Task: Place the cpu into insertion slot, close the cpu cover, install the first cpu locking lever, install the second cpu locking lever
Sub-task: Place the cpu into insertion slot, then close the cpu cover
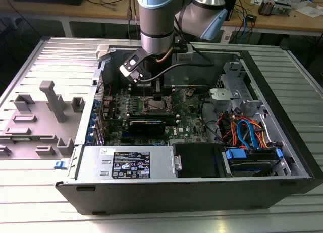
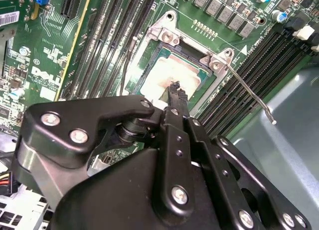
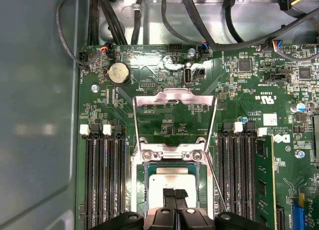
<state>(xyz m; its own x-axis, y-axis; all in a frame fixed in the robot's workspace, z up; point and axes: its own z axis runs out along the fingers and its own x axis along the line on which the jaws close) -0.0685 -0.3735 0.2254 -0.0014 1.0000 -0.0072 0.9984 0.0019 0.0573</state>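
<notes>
The claw [image 3: 175, 193] hung low inside the open case [image 1: 202, 192] on the table [image 1: 40, 208], its two black fingertips [image 3: 169, 193] pressed together and clamped on nothing. In both wrist views they sat directly over the cpu [image 3: 172, 179], so close that I could not tell whether they touched it. The cpu lay flat in the slot [image 3: 172, 168] on the green board [image 3: 164, 70], silver top facing up. The cover [image 3: 149, 100] was swung back open, with bare board showing through its window. A thin lever [image 2: 249, 90] stuck out unlatched beside the slot.
</notes>
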